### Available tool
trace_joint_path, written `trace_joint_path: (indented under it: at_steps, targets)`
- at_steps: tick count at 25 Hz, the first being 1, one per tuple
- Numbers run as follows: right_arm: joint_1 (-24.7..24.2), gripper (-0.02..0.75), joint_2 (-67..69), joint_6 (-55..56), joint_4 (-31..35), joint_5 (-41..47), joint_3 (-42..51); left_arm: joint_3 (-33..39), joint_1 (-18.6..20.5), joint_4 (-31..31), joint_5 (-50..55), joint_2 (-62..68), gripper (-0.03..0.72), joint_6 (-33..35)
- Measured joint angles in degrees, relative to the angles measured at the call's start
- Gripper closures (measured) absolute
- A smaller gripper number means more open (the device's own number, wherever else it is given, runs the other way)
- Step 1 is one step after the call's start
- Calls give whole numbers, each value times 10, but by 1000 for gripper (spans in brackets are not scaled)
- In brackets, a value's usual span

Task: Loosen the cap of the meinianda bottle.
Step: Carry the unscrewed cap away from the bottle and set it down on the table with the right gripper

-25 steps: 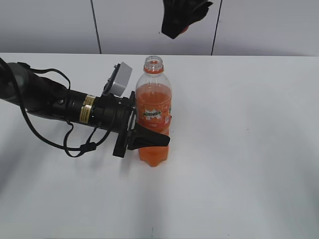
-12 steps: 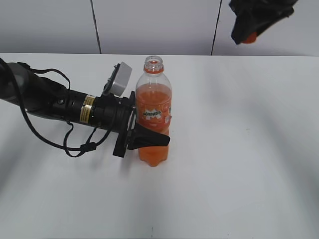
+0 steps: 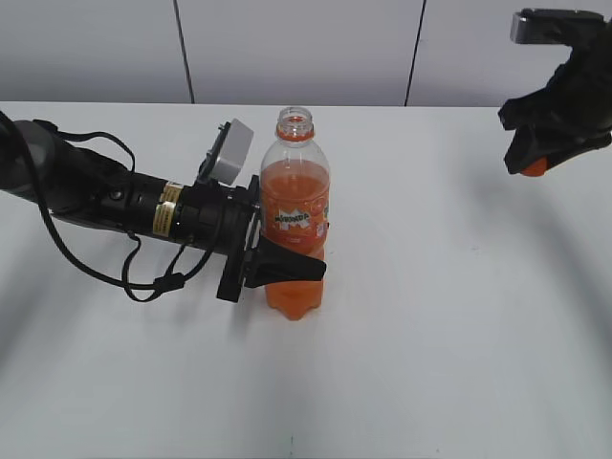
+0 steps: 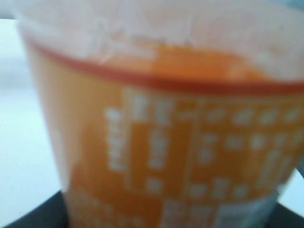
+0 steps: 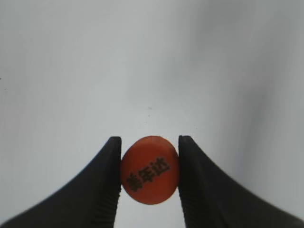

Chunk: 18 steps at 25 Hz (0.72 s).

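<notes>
R claw (image 5: 148, 171) is clamping the small round orange ribbed plastic cap (image 5: 149, 169) btwn its fingers, hanging above bare white table (image 3: 449, 316), well right of the bottle. L claw (image 3: 277, 268) is gripping the slim clear plastic Mirinda bottle of orange drink (image 3: 295, 215) round its lower body, neck open. Cap looks fully off; next, prob. setting it down on the table below.
</notes>
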Motion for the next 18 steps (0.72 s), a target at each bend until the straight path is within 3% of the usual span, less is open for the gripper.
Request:
trace_joint_path:
  at_steps: [9,18]
  targets:
    - [-24,465,0,12,28,-186,149,0,0,-10,1,0,276,-2]
    - [-24,465,42,12,31,-231,181,1,0,-15,3,0,276,-2]
